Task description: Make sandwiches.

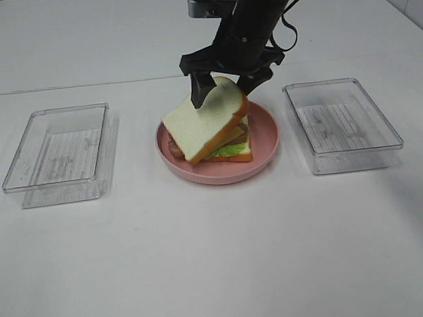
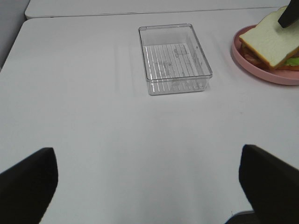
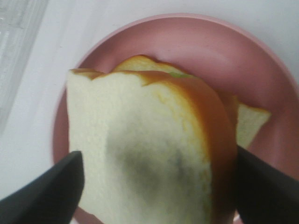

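Observation:
On the pink plate point(image 1: 265, 135) stands a sandwich stack. Its top white bread slice point(image 1: 201, 126) lies tilted, high at the back and low toward the front left. Green lettuce point(image 1: 229, 149) and reddish bacon point(image 1: 173, 148) peek out beneath it. My right gripper point(image 1: 224, 94) hangs just over the slice's raised back edge, jaws spread. In the right wrist view the slice point(image 3: 149, 154) fills the space between the two dark fingers point(image 3: 46, 191), and no grip shows. My left gripper point(image 2: 149, 186) is open over bare table, far from the plate point(image 2: 261, 72).
A clear plastic tray point(image 1: 58, 146) sits left of the plate and another tray point(image 1: 342, 121) to its right, both empty. The left wrist view shows the left tray point(image 2: 175, 58) ahead of that gripper. White table stretches all around.

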Robot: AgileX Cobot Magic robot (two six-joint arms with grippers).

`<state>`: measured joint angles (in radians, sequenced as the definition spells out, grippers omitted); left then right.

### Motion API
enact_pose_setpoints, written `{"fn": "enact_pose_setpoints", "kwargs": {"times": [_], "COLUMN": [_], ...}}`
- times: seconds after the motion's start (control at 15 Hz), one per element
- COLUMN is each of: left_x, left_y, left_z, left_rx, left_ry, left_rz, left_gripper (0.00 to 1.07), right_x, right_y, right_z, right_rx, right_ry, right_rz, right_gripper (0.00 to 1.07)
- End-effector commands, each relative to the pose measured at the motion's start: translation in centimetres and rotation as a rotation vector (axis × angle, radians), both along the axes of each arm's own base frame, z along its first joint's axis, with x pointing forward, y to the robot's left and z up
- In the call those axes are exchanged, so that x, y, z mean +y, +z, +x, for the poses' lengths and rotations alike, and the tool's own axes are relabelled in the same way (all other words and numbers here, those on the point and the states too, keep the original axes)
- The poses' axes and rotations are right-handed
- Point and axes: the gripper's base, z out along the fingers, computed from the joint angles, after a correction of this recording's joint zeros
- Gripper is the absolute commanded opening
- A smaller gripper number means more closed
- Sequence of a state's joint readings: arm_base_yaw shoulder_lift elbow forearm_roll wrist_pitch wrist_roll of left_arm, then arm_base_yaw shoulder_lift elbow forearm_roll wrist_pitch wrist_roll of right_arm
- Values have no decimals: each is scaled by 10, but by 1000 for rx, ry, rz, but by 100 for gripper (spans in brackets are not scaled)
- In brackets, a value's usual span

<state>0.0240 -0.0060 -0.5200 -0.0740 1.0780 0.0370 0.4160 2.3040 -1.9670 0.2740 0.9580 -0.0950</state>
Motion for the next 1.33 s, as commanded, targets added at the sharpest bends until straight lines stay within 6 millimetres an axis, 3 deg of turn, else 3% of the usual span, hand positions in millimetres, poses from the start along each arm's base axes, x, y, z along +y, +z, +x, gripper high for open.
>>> {"fn": "enact_pose_setpoints", "kwargs": {"times": [0.07, 0.27, 0.47, 0.53, 0.73, 0.87, 1.0, 1.13, 1.2, 1.33], "left_x": [0, 0, 0, 0, 0, 0, 0, 0, 0, 0], "left_y": [0, 0, 0, 0, 0, 0, 0, 0, 0, 0], "left_z": [-2, -2, -2, -2, -2, -2, -2, -2, -2, -2], "left_rx": [-19, -19, -19, -19, -19, -19, -19, -19, -19, -19], "left_ry": [0, 0, 0, 0, 0, 0, 0, 0, 0, 0], "left_rz": [-5, -5, -5, -5, -5, -5, -5, -5, -5, -5], "left_gripper": [101, 101, 101, 101, 101, 101, 101, 101, 101, 101], "right_x": [-10, -24, -33, -34, -50, -57, -71, -82, -91, -99], "right_y": [1, 26, 93, 102, 165, 182, 191, 192, 183, 175], "right_z": [6, 11, -3, -5, -34, -45, -70, -88, -107, -126], "right_rx": [-63, -118, -149, -160, -236, -261, -245, -224, -172, -122], "right_ry": [38, 49, 42, 41, 11, -26, -43, -65, -87, -94], "right_rz": [-119, -278, -305, -300, -303, -298, -323, -360, -381, -402], "right_gripper": [99, 99, 99, 99, 99, 99, 99, 99, 99, 99]}}
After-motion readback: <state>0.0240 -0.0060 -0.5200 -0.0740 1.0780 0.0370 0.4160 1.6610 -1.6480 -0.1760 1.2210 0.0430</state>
